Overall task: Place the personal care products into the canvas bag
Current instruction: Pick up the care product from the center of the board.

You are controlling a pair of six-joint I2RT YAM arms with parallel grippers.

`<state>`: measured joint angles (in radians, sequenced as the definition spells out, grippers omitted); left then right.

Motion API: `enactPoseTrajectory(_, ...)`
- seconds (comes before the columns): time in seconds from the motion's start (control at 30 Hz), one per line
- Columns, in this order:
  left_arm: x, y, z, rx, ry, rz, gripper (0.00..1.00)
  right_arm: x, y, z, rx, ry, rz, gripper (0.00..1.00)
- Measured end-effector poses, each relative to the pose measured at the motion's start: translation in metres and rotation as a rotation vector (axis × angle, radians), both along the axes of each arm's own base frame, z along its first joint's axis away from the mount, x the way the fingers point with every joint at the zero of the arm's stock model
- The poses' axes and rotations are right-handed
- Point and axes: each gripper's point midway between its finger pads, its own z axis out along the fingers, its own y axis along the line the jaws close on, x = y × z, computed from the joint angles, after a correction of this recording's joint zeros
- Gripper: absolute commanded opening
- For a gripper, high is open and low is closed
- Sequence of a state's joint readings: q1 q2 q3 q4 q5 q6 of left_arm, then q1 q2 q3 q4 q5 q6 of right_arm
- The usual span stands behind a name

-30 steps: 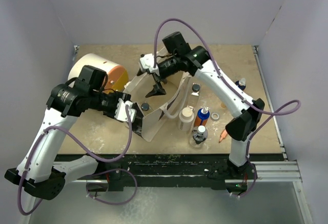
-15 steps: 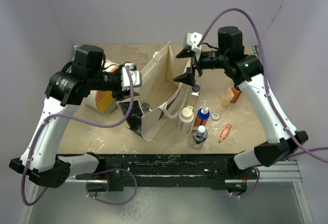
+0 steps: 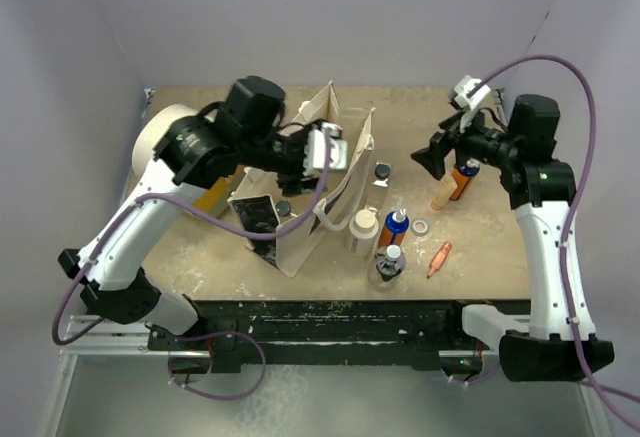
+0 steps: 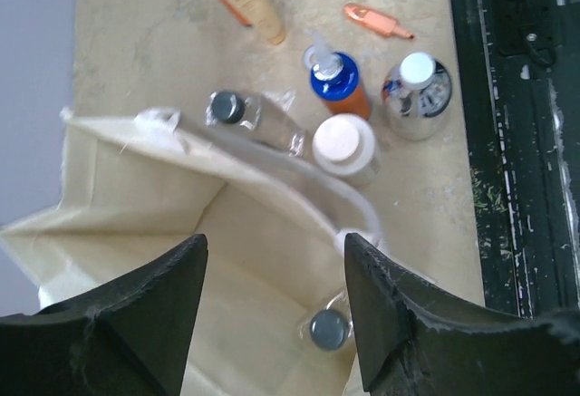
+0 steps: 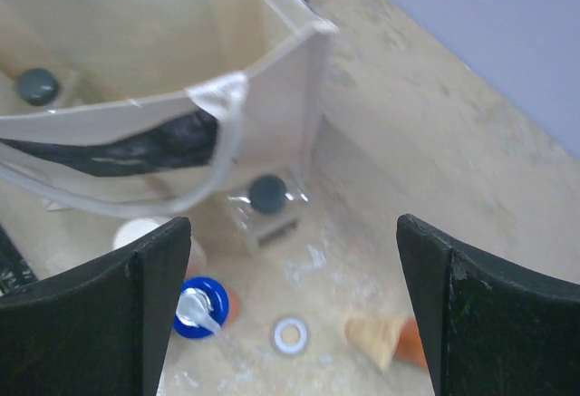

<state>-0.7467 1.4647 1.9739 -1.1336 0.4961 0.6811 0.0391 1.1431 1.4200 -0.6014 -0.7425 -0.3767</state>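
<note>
The right gripper, spread wide and empty, is placed nearest the personal care products standing on the surface right of the canvas bag. The beige tapered tube is found just beside it, long axis diagonal. The left gripper, spread and empty, is held above the bag mouth.

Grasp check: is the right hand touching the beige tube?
Apart. Right wrist view: the open right hand hangs well above the table; the beige tube lies far below it.

even soft overhead light, faint shadows, wrist views slightly blurred
</note>
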Motion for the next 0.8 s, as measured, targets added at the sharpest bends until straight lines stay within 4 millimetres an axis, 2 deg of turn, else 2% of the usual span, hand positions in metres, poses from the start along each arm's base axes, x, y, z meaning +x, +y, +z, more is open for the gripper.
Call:
enactPoseTrajectory(0.17, -0.029, -0.049, -0.020, 0.085, -0.019, -0.130, 0.71, 0.002, -0.058, -0.012, 0.024, 0.042, -0.250, 0.96)
enactPoseTrajectory(0.2, -0.033, -0.061, -0.034, 0.129, -0.015, -0.156, 0.72, 0.003, -0.070, -0.016, 0.032, 0.053, -0.303, 0.96)
enactPoseTrajectory(0.23, -0.039, -0.065, -0.036, 0.135, -0.017, -0.176, 0.72, 0.003, -0.078, -0.020, 0.040, 0.065, -0.341, 0.97)
enactPoseTrajectory(0.3, -0.045, -0.077, -0.054, 0.187, -0.005, -0.207, 0.73, 0.004, -0.090, -0.029, 0.054, 0.093, -0.396, 0.97)
enactPoseTrajectory(0.43, -0.048, -0.095, -0.091, 0.280, 0.024, -0.257, 0.75, 0.006, -0.101, -0.042, 0.084, 0.134, -0.452, 0.96)
enactPoseTrajectory(0.63, -0.038, -0.109, -0.148, 0.414, 0.083, -0.276, 0.78, 0.005, -0.105, -0.036, 0.092, 0.097, -0.483, 0.95)
enactPoseTrajectory(0.8, -0.030, -0.116, -0.179, 0.482, 0.107, -0.265, 0.80, 0.005, -0.104, -0.033, 0.096, 0.083, -0.482, 0.95)
